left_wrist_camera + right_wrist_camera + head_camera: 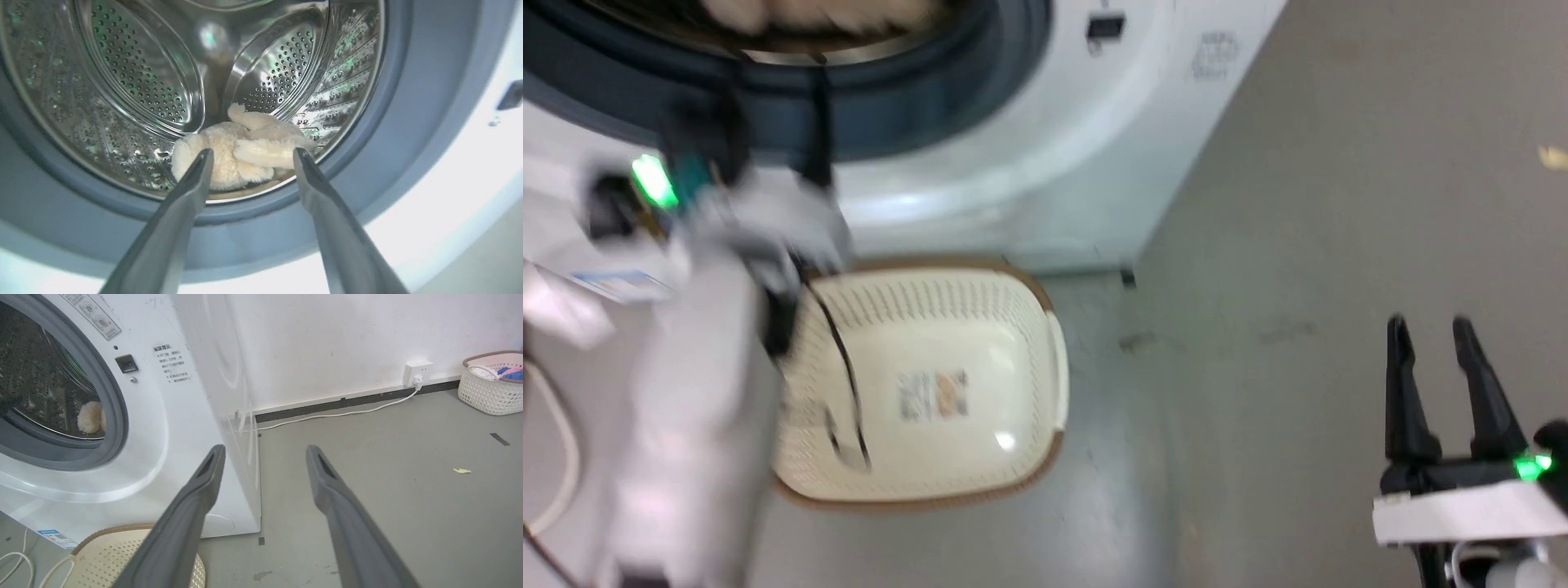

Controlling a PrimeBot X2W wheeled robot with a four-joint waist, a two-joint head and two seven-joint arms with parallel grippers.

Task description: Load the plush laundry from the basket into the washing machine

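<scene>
The plush laundry (241,151) lies on the bottom of the steel drum (135,73) inside the washing machine (1045,163); it also shows as a cream blur (809,12) and through the door ring (90,416). My left gripper (253,152) is open at the grey door ring (392,122), its fingers framing the plush without holding it. In the blurred head view the left gripper (772,73) reaches up to the ring. The basket (931,384) stands below on the floor, nothing in it but its label sticker. My right gripper (1437,327) (265,449) hangs open over the floor.
The basket's rim (114,531) sits close to the washer's front. A white cable (335,414) runs along the floor to a wall socket (416,371). A second basket (490,388) with coloured clothes stands by the wall. A yellow scrap (461,470) lies on the grey floor.
</scene>
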